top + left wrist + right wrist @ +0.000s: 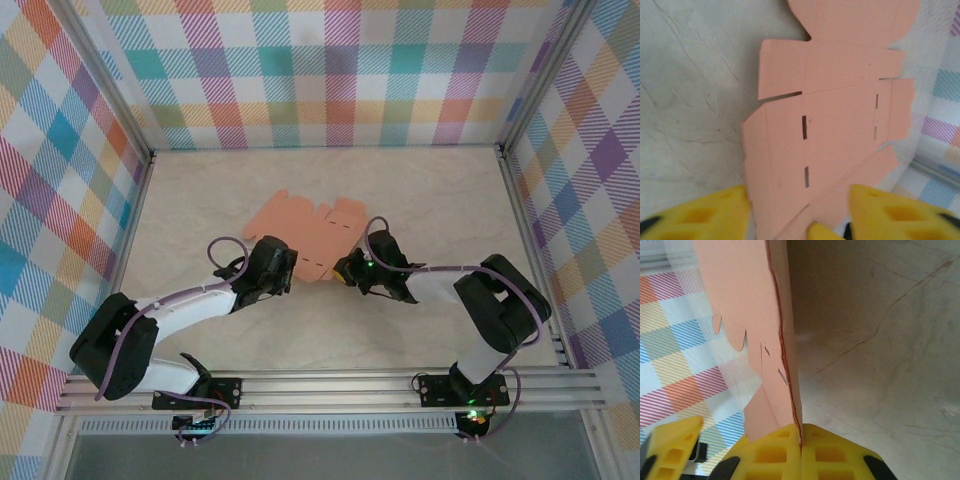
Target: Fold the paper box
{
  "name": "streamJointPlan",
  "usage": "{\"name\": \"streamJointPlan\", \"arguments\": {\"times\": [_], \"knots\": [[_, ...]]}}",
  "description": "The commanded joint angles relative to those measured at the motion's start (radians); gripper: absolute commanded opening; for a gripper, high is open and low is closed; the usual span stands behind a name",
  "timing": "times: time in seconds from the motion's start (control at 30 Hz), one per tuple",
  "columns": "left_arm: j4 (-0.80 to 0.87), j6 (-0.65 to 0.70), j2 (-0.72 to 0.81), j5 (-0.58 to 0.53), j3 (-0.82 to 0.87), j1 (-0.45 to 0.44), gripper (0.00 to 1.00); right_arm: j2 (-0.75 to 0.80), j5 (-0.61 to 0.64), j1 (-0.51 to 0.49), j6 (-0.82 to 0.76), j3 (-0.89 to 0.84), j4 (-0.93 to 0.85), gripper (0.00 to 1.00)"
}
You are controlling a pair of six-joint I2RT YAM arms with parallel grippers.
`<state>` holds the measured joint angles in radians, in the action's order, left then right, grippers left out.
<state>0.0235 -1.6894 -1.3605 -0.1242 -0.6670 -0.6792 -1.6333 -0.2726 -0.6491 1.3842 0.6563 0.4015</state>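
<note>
Yellow fingers [772,452] of the right gripper [801,432] are clamped together on one edge of the paper box [305,232], a salmon-orange flat die-cut card sheet at the middle of the pale marbled table [440,200]. The left gripper [797,200] has its fingers apart on either side of the sheet's near edge.

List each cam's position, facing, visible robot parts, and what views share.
Top external: above and behind the bases, looking down on the pale marbled table; left arm and right arm meet at the salmon-orange die-cut card sheet.
Left wrist: on the left arm, facing along the sheet; yellow left claw open, sheet's near edge between its fingers.
Right wrist: facing along the sheet's raised edge; yellow right claw shut on it.
Shared: the sheet in all; plaid wall in both wrist views.
</note>
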Motion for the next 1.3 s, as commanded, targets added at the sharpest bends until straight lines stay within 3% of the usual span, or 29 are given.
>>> {"name": "streamJointPlan", "arguments": {"times": [0.0, 0.07, 0.23, 0.47, 0.6, 0.8, 0.9, 1.07, 1.27], "knots": [[0.115, 0.041, 0.031, -0.035, -0.015, 0.007, 0.78, 0.050, 0.013, 0.016, -0.083, 0.042, -0.119, 0.01], [0.185, 0.168, 0.048, -0.078, -0.030, 0.032, 1.00, 0.067, 0.012, 0.047, -0.129, 0.047, -0.190, 0.01], [0.363, 0.548, 0.045, -0.064, -0.114, 0.147, 1.00, 0.085, -0.078, 0.172, -0.332, 0.103, -0.421, 0.00], [0.538, 0.957, 0.012, -0.103, -0.322, 0.196, 1.00, -0.004, -0.214, 0.314, -0.859, 0.326, -0.885, 0.00], [0.543, 1.051, 0.008, -0.061, -0.358, 0.220, 1.00, -0.078, -0.400, 0.332, -1.172, 0.439, -1.065, 0.06], [0.576, 1.138, -0.005, -0.040, -0.376, 0.237, 1.00, -0.178, -0.454, 0.332, -1.440, 0.617, -1.269, 0.01], [0.581, 1.163, -0.012, -0.025, -0.380, 0.238, 1.00, -0.248, -0.429, 0.323, -1.561, 0.716, -1.373, 0.00], [0.597, 1.213, -0.042, -0.022, -0.402, 0.238, 1.00, -0.381, -0.277, 0.312, -1.678, 0.839, -1.513, 0.00], [0.553, 1.240, -0.102, 0.039, -0.417, 0.237, 1.00, -0.422, -0.185, 0.314, -1.778, 0.921, -1.551, 0.00]]}}
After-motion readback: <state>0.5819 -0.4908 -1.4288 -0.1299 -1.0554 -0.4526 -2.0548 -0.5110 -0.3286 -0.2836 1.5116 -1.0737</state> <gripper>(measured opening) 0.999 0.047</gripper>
